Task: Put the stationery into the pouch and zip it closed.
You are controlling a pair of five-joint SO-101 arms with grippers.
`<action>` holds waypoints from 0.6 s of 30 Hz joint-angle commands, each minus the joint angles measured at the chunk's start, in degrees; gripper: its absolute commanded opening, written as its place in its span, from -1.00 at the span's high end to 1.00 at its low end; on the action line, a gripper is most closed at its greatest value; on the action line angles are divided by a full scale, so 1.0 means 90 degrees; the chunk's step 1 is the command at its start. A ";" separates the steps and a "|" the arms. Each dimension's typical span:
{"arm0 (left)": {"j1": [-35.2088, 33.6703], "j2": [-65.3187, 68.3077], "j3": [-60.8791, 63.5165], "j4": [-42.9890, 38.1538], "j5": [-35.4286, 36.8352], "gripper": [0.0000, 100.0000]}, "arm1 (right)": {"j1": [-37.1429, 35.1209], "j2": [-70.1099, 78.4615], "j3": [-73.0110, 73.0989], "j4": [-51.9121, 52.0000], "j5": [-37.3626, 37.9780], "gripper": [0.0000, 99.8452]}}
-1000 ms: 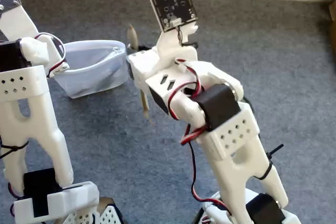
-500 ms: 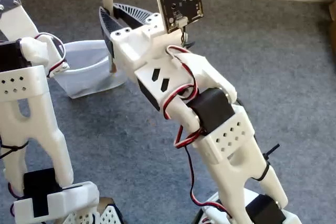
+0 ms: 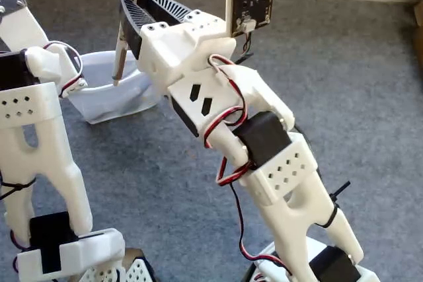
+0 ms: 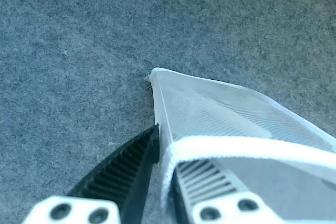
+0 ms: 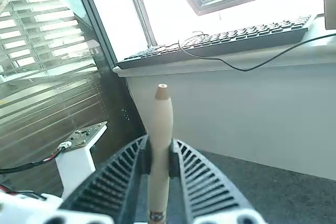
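High view: the right claw [image 3: 130, 6] is closed on a beige pen [image 3: 121, 39], held nearly upright with its lower tip over the open mouth of the white mesh pouch [image 3: 109, 100], which rests on the grey table [image 3: 363, 64]. Left wrist view: the left claw [image 4: 164, 145] pinches the pouch's rim, with one jaw outside and one inside the mesh wall.

A slim cream pen [image 3: 121, 37] stands nearly upright, clamped in the right pincer [image 3: 132, 6], its lower tip over the open mouth of the pouch [image 3: 109, 97]. The pouch is white, see-through mesh, lying on the grey table [image 3: 344, 64], one rim pinched by the left pincer [image 4: 165, 150].
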 commanded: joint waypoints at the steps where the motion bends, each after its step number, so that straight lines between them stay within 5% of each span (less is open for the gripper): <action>1: -0.0093 -0.0054 -0.0024 -0.0137 0.0010 0.99 | 0.0151 -0.0259 0.0552 -0.1158 -0.0029 0.99; 8: -0.0103 -0.0054 -0.0024 -0.0137 0.0010 0.99 | 0.0112 -0.0259 0.1792 -0.2486 -0.0020 0.99; 18: -0.0103 -0.0054 -0.0024 -0.0137 0.0010 0.99 | -0.0083 -0.0239 0.2271 -0.2554 -0.0010 0.99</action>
